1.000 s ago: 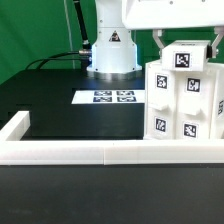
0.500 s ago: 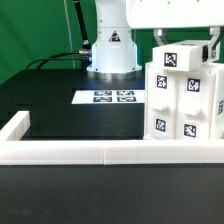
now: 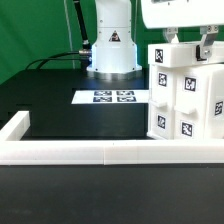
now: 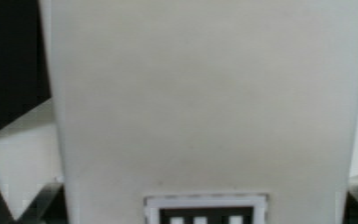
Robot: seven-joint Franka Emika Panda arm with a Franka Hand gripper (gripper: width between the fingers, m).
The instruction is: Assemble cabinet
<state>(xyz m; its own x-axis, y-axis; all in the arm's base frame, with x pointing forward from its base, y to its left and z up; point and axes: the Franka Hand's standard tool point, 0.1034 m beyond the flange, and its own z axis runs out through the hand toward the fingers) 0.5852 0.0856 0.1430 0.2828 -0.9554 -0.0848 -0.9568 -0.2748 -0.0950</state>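
The white cabinet (image 3: 186,105) stands upright at the exterior view's right, just behind the front rim wall, with square black-and-white tags on its faces. My gripper (image 3: 188,44) comes down from above, one finger on each side of the cabinet's top piece (image 3: 190,58), and is shut on it. In the wrist view the top piece (image 4: 202,100) fills nearly the whole picture as a plain white face, with one tag (image 4: 206,212) at its edge. The fingertips are mostly hidden by the piece.
The marker board (image 3: 112,97) lies flat on the black table in the middle. The low white rim wall (image 3: 80,152) runs along the front and up the exterior view's left. The robot base (image 3: 112,52) stands at the back, with cables beside it.
My gripper has turned with the top piece in it. The piece's tag has swung from the front toward the exterior view's left, and the piece now sits squarer on the cabinet.
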